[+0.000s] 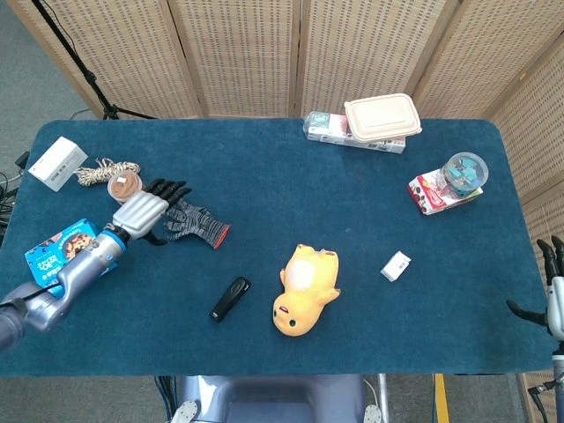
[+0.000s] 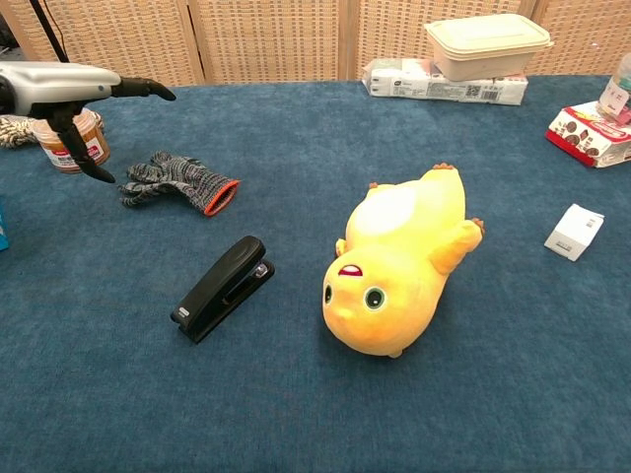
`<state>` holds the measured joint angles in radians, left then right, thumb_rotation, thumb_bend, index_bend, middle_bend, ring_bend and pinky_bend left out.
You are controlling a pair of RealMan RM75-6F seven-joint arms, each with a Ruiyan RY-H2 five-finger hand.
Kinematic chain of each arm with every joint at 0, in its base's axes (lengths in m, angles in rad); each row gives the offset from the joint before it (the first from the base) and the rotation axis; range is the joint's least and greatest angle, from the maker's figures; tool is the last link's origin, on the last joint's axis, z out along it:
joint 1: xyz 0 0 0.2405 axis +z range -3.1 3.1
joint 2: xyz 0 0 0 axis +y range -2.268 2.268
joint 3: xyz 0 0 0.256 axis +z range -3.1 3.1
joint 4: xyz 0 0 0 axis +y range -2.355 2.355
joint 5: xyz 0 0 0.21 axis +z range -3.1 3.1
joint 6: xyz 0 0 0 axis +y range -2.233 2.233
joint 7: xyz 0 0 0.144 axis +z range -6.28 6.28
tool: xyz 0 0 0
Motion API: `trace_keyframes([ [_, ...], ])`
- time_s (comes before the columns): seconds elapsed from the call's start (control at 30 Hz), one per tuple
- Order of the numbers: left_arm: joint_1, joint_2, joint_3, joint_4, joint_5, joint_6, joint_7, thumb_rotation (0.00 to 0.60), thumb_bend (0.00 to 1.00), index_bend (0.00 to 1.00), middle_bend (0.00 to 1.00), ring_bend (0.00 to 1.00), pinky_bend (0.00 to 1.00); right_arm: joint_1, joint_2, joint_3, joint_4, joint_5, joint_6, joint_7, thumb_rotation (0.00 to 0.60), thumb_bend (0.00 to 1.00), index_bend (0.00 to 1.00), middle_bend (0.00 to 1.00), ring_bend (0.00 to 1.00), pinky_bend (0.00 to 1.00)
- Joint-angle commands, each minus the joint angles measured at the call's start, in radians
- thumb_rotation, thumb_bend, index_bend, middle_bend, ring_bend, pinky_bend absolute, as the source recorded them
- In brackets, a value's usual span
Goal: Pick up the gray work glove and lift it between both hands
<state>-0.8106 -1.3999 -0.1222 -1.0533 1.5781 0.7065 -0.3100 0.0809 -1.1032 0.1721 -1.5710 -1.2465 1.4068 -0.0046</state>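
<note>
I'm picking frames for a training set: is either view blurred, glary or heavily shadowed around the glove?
Head view: even, soft light, no glare, gray work glove sharp, left hand crisp. Chest view: glove in focus with a faint shadow; left hand slightly soft at the frame edge.

The left hand [image 1: 145, 211] has a ribbed silver-grey metal back and slim black fingers [image 2: 146, 90], and joins a smooth silver-grey forearm segment [image 1: 75, 274] at a blue wrist ring [image 1: 109, 233]. The right hand [image 1: 553, 291] shows black fingers on a pale grey body.
</note>
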Motion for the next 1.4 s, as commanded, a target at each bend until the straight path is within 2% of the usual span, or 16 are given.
trace_keyframes([
  [0.03, -0.069, -0.084, 0.021, 0.101, 0.004, -0.059, -0.068, 0.6, 0.0, 0.0, 0.0, 0.0, 0.0, -0.003, 0.003, 0.005, -0.003, 0.015, -0.003, -0.003, 0.6, 0.0, 0.0, 0.0, 0.0, 0.0],
  [0.37, -0.138, -0.21, 0.078, 0.259, 0.017, -0.105, -0.144, 0.6, 0.0, 0.0, 0.0, 0.0, 0.0, -0.001, 0.002, 0.009, 0.013, 0.047, -0.03, 0.003, 0.6, 0.0, 0.0, 0.0, 0.0, 0.0],
  [0.57, -0.152, -0.263, 0.09, 0.333, 0.004, -0.102, -0.161, 0.6, 0.0, 0.0, 0.0, 0.0, 0.0, 0.003, 0.001, 0.011, 0.023, 0.051, -0.041, 0.01, 0.6, 0.0, 0.0, 0.0, 0.0, 0.0],
  [0.63, -0.156, -0.276, 0.091, 0.354, -0.003, -0.103, -0.152, 0.6, 0.03, 0.01, 0.01, 0.0, 0.01, 0.004, 0.001, 0.011, 0.021, 0.051, -0.045, 0.016, 0.6, 0.0, 0.0, 0.0, 0.0, 0.0],
  [0.7, -0.156, -0.287, 0.092, 0.37, -0.006, -0.097, -0.14, 0.6, 0.11, 0.07, 0.07, 0.03, 0.06, 0.004, 0.002, 0.01, 0.018, 0.051, -0.05, 0.022, 0.6, 0.0, 0.0, 0.0, 0.0, 0.0],
  [0.8, -0.155, -0.302, 0.094, 0.39, -0.015, -0.087, -0.129, 0.6, 0.26, 0.27, 0.25, 0.18, 0.22, 0.005, 0.004, 0.009, 0.014, 0.051, -0.056, 0.026, 0.6, 0.0, 0.0, 0.0, 0.0, 0.0],
  [0.87, -0.155, -0.304, 0.097, 0.395, -0.018, -0.087, -0.127, 0.6, 0.31, 0.35, 0.33, 0.26, 0.3, 0.005, 0.005, 0.009, 0.011, 0.049, -0.056, 0.026, 0.6, 0.0, 0.0, 0.0, 0.0, 0.0],
  [0.93, -0.157, -0.304, 0.101, 0.396, -0.021, -0.09, -0.126, 0.6, 0.35, 0.39, 0.37, 0.31, 0.34, 0.005, 0.005, 0.008, 0.009, 0.048, -0.055, 0.025, 0.6, 0.0, 0.0, 0.0, 0.0, 0.0],
  [1.07, -0.154, -0.301, 0.104, 0.394, -0.027, -0.077, -0.128, 0.6, 0.4, 0.47, 0.45, 0.38, 0.39, 0.004, 0.007, 0.007, 0.005, 0.045, -0.051, 0.023, 0.6, 0.0, 0.0, 0.0, 0.0, 0.0],
  [1.2, -0.148, -0.3, 0.101, 0.396, -0.033, -0.048, -0.126, 0.6, 0.41, 0.54, 0.52, 0.44, 0.42, 0.004, 0.007, 0.006, 0.002, 0.044, -0.05, 0.022, 0.6, 0.0, 0.0, 0.0, 0.0, 0.0],
  [1.4, -0.14, -0.289, 0.099, 0.38, -0.036, -0.006, -0.138, 0.6, 0.41, 0.6, 0.56, 0.47, 0.43, 0.004, 0.005, 0.004, 0.003, 0.043, -0.051, 0.017, 0.6, 0.0, 0.0, 0.0, 0.0, 0.0],
])
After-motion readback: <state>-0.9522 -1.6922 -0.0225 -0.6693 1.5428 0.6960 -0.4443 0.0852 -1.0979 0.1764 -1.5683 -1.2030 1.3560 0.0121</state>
